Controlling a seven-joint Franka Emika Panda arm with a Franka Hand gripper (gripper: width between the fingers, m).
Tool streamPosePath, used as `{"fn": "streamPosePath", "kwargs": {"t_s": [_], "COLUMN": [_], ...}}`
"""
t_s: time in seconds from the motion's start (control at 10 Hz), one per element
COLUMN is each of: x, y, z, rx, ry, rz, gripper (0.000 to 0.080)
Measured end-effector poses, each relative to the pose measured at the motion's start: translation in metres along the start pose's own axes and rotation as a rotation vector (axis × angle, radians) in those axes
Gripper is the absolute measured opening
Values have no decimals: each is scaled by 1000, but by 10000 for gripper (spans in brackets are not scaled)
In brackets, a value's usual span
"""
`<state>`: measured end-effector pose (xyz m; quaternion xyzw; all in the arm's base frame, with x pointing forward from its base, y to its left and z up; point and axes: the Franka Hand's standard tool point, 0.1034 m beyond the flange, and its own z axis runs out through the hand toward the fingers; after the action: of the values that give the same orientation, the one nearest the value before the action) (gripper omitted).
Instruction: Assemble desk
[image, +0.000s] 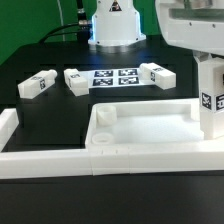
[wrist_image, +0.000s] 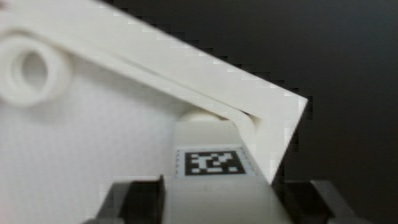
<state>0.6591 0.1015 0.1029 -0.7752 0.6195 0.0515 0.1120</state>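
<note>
The white tray-like desk top (image: 140, 128) lies near the table's front, with a round socket (image: 104, 116) in a corner on the exterior view's left. My gripper (image: 207, 66) is shut on a white tagged leg (image: 209, 100), held upright with its lower end at the top's corner on the exterior view's right. In the wrist view the leg (wrist_image: 215, 160) sits between my fingers (wrist_image: 135, 204), its far end meeting the tray's corner rim (wrist_image: 249, 100); another socket (wrist_image: 31, 70) shows farther off. Three loose legs (image: 37, 85), (image: 78, 80), (image: 157, 75) lie behind.
The marker board (image: 118, 77) lies flat between the loose legs at the back. Long white border rails (image: 40, 160) run along the front and the exterior view's left. The robot base (image: 115, 22) stands at the back.
</note>
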Motion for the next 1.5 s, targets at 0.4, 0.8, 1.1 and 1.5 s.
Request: {"fn": "streamPosePath", "kwargs": {"t_s": [0.4, 0.8, 1.1, 1.5], "x": [-7, -4, -5, -6], "y": [-2, -2, 0, -11], "z": [1, -4, -3, -7], "rx": [7, -27, -27, -117], "ry": [-5, 26, 29, 109], "rz": [104, -514, -703, -1304], "gripper": [300, 640, 648, 649]}}
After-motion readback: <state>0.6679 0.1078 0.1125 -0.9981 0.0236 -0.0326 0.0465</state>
